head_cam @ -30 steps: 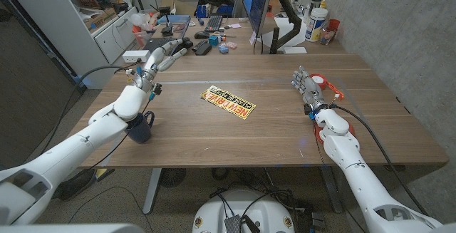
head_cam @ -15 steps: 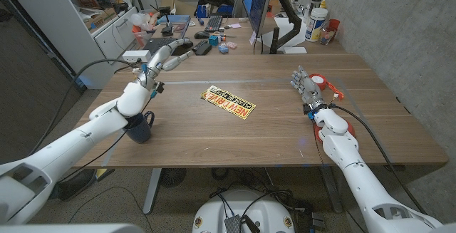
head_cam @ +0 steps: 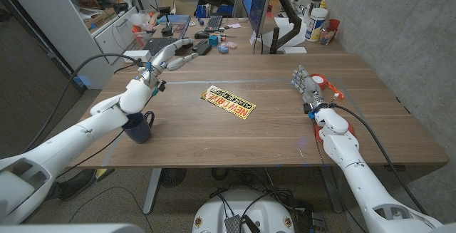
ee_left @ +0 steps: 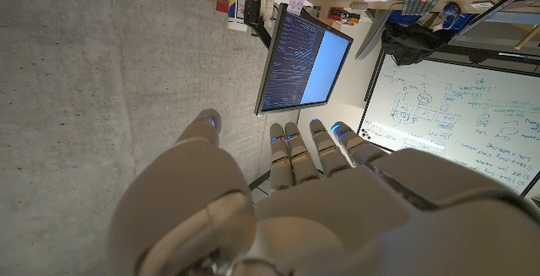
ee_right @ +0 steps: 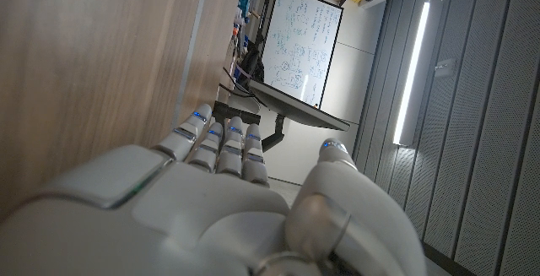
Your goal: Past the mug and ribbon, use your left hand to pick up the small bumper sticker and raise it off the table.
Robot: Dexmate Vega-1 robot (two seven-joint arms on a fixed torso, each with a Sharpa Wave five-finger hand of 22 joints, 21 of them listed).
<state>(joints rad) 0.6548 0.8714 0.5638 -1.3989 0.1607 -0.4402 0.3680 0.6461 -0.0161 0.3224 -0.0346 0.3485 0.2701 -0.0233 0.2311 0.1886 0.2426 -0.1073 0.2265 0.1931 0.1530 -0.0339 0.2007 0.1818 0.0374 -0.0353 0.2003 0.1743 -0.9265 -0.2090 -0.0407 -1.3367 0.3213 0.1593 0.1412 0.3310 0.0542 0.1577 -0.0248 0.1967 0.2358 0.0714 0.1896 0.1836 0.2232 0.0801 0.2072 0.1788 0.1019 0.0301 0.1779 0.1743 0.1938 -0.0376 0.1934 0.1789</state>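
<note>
At the left of the head view, the left hand [head_cam: 165, 56] is raised above the far left part of the wooden worktop [head_cam: 271, 133], its fingers [head_cam: 179, 45] stretched out straight and slightly apart toward the clutter at the back edge, with nothing in its grasp. In the left wrist view the same hand [ee_left: 278, 200] shows from behind, the fingers [ee_left: 291, 154] extended side by side and empty, pointing toward a lit monitor [ee_left: 302, 61] and a whiteboard [ee_left: 456, 99]. Just beneath that arm's forearm, near the worktop's left front edge, stands a dark blue mug [head_cam: 140, 127], upright with its handle turned toward the middle of the worktop. The small bumper sticker [head_cam: 228, 102], yellow with red lettering and a black strip, lies flat near the centre of the worktop, angled, well apart from both hands and to the right of the mug. Further right, the right hand [head_cam: 309, 87] sits low over the worktop's right side, fingers [head_cam: 301, 76] straight and close together pointing away from the robot, holding nothing; whether it touches the surface cannot be told. Just beside it, on its far right side, lies something red and white [head_cam: 328, 85], too small to make out. The right wrist view shows that hand [ee_right: 228, 200] from behind with extended, empty fingers [ee_right: 221, 141] alongside the wood.
</note>
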